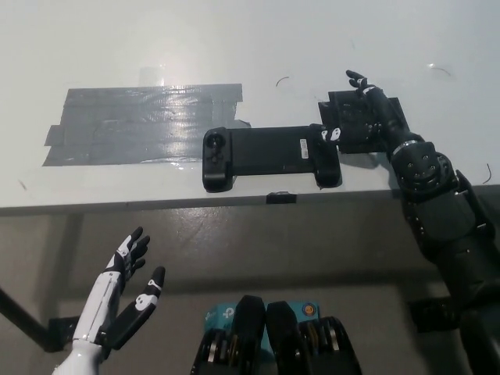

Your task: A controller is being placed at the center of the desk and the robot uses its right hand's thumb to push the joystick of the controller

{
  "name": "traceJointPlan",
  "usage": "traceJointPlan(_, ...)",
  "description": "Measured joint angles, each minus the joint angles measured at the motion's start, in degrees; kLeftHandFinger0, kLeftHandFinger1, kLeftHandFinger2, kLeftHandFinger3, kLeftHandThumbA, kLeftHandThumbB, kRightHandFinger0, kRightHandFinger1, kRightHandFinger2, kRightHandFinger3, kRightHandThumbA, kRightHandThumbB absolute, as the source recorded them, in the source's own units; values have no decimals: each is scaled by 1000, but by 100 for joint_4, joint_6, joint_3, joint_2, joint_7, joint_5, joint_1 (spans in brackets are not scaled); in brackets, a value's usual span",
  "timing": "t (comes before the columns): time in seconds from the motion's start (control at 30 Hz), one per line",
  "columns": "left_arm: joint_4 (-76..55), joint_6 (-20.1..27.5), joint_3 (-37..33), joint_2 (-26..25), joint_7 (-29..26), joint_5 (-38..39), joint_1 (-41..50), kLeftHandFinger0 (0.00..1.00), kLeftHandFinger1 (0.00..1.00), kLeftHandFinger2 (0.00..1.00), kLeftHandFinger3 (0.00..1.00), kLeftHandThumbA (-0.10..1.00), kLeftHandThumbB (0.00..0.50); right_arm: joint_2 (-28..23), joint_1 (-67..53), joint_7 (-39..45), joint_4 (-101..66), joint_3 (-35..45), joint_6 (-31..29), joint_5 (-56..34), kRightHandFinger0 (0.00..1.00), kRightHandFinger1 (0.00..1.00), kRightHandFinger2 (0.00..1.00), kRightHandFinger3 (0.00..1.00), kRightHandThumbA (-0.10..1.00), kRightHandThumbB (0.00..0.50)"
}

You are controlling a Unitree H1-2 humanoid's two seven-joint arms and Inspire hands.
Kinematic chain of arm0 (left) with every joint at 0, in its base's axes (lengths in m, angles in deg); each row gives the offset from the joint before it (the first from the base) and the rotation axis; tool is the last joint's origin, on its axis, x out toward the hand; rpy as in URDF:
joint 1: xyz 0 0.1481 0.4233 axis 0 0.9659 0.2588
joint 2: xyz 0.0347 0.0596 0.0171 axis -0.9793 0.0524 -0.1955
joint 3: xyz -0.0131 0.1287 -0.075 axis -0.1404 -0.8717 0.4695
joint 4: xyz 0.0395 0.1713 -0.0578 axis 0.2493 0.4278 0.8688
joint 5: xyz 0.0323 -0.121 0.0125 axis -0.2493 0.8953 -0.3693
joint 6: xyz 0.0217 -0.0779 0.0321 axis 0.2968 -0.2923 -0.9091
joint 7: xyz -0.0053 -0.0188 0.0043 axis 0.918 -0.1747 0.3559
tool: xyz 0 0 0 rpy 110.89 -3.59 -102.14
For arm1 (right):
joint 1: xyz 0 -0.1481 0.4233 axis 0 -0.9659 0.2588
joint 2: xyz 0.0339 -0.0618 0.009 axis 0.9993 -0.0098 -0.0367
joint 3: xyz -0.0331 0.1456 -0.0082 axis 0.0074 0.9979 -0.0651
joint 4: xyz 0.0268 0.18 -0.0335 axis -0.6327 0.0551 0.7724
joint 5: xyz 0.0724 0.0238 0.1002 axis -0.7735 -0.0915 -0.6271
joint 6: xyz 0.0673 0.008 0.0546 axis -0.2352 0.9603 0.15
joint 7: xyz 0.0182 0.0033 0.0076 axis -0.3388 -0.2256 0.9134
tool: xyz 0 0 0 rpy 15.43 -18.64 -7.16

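Observation:
A black controller [269,155] lies flat near the white desk's front edge, its left joystick [216,143] showing as a round cap. My black right hand [361,116] hovers over the black tape patch just right of the controller's right grip, fingers apart, its white-tipped thumb close to that grip's top. The right joystick is hidden by the thumb. My white left hand [125,295] rests open below the desk edge at the lower left, holding nothing.
A wide patch of grey tape [141,123] covers the desk [250,47] left of the controller. A black tape patch [355,125] lies under my right hand. The desk's front edge [195,205] runs just below the controller.

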Motion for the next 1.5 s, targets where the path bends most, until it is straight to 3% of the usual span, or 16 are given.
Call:
traceJointPlan(0.13,0,0,3,-1,5,3,-25,1000,1000,1000,1000,615,119,1,55,0,43,7,-18,-49,1000,1000,1000,1000,1000,447)
traceJointPlan(0.27,0,-4,4,-1,21,2,-69,1000,1000,1000,1000,608,110,3,103,0,130,20,-38,-104,1000,1000,1000,1000,1000,479)
traceJointPlan(0.73,0,-27,32,-8,63,5,-153,1000,1000,1000,1000,613,112,3,507,-34,830,77,-73,-232,1000,1000,1000,1000,994,471)
traceJointPlan(1.2,1,-25,91,-8,67,11,-186,1000,1000,1000,1000,626,114,2,740,-37,1476,303,-152,-533,1000,1000,1000,1000,971,420)
traceJointPlan(1.5,2,-26,96,-9,68,7,-197,1000,1000,1000,1000,646,118,1,765,-37,1519,304,-174,-612,1000,1000,1000,1000,980,439)
